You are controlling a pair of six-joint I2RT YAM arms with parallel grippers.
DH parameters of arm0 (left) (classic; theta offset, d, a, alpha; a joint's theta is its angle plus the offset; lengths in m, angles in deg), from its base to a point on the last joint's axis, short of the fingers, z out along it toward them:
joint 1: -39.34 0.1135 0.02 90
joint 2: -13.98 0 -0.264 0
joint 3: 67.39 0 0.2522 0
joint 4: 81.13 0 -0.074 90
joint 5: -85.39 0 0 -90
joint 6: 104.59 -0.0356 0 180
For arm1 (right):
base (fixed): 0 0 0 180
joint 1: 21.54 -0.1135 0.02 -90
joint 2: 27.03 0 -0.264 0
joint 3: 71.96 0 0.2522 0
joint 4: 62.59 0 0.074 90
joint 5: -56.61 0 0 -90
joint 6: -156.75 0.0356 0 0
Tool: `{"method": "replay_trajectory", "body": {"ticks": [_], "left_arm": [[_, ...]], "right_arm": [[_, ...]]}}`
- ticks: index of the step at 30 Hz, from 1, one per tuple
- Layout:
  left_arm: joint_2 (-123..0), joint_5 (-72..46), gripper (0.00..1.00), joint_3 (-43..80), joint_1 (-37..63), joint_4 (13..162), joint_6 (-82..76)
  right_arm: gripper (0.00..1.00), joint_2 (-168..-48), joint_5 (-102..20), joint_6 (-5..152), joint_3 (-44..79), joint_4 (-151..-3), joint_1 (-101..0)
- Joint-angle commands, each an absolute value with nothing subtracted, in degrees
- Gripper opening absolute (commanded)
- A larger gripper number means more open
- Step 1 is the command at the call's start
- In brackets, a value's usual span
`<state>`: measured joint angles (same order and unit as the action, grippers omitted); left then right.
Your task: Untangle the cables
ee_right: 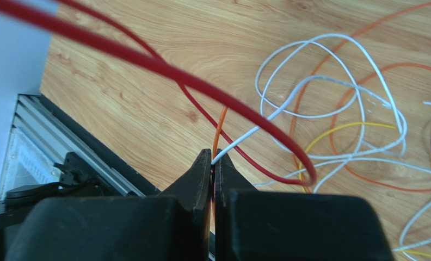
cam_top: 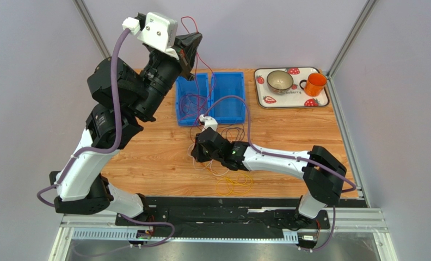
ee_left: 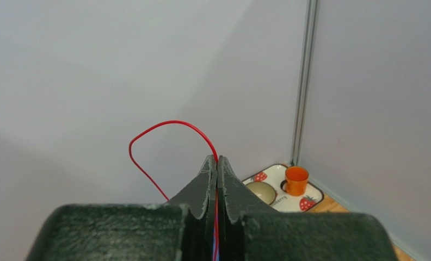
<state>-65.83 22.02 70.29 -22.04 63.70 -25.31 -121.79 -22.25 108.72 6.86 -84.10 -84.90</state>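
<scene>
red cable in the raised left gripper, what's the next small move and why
Probably lift the left gripper a little higher while the right gripper holds. The left is shut on the red cable, high above the table; the right is shut low on the white cable, seemingly with an orange cable. The red cable's loop hangs across those strands, so a pull may slide it clear.

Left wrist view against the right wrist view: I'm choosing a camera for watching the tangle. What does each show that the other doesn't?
Only the left wrist: the left gripper shut on the red cable, plus the tray with bowl and orange mug. Only the right wrist: the right gripper shut on the white cable, with orange cable and yellow cable loops on the wooden table. Both: the red cable.
</scene>
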Motion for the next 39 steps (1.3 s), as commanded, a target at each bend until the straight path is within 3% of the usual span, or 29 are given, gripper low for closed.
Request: {"method": "replay_trajectory", "body": {"ticks": [1, 7, 15, 22, 29, 39], "left_arm": [[-67.39, 25.26, 0.0, 76.87, -21.74, 62.53, -30.23], [-70.21, 32.82, 0.0, 82.95, -20.6, 64.09, -41.29], [-71.71, 36.87, 0.0, 91.55, -16.82, 66.91, -47.02], [-70.57, 37.92, 0.0, 92.1, -16.2, 70.6, -51.32], [-70.04, 41.0, 0.0, 91.75, -15.76, 72.63, -54.85], [-66.17, 42.05, 0.0, 86.21, -14.1, 74.21, -56.34]], "right_arm": [[0.0, -116.17, -17.57, 108.58, 1.95, -87.07, -85.26], [0.0, -107.99, -16.25, 109.9, -9.67, -88.83, -82.28], [0.0, -99.89, -19.58, 111.83, -21.28, -91.64, -70.51], [0.0, -100.77, -22.92, 111.92, -22.43, -94.1, -60.14], [0.0, -103.4, -32.32, 115.44, -26.12, -92.26, -41.25], [0.0, -104.37, -31.1, 117.37, -23.48, -94.81, -30.35]]}}
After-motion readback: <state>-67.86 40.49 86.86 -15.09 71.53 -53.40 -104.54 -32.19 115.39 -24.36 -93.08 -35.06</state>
